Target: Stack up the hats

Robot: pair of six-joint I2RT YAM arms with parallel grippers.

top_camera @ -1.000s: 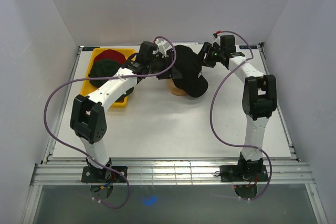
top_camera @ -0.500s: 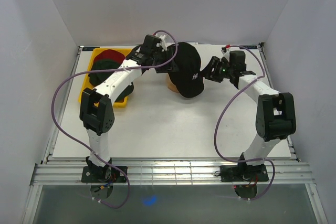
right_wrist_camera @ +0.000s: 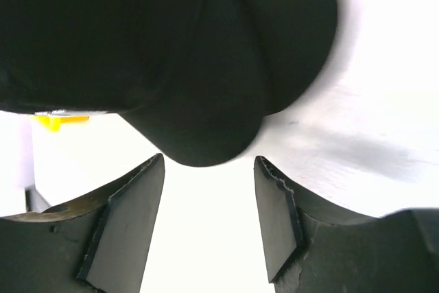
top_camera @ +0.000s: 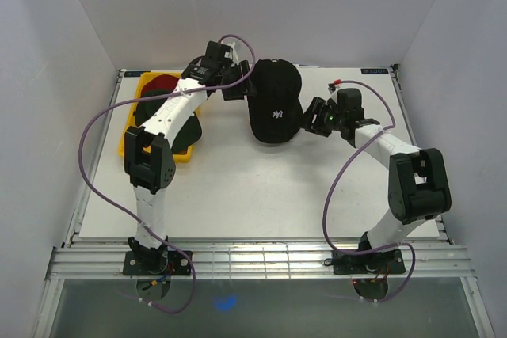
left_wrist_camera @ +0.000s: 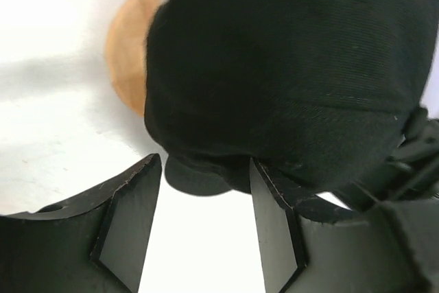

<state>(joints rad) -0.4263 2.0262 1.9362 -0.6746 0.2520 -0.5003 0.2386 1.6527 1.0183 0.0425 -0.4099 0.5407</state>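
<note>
To the left of the left gripper (left_wrist_camera: 204,166), the yellow tray (top_camera: 181,157) keeps the red hat (top_camera: 162,83) and other hats that are not yet stacked. Between it and the right gripper (right_wrist_camera: 209,159), the black hat (top_camera: 273,104) sits on the wooden stand (left_wrist_camera: 127,60), which holds it up. Both grippers are let go, fingers apart, gripping nothing.

Landmark: the stand (left_wrist_camera: 127,60), on the table (top_camera: 238,187) behind its middle.
Cap (top_camera: 274,112): sat on the stand and covered most of it, with its brim on the near side.
Tray (top_camera: 127,142): lay well left of the stand, by the table's left edge.
Other caps (top_camera: 162,85): lay in the tray, one behind another.
Left gripper (top_camera: 238,85): was just left of the stand and slightly behind it, at the cap's rear edge.
Right gripper (top_camera: 311,119): was just right of the stand, at the cap's near right edge.
</note>
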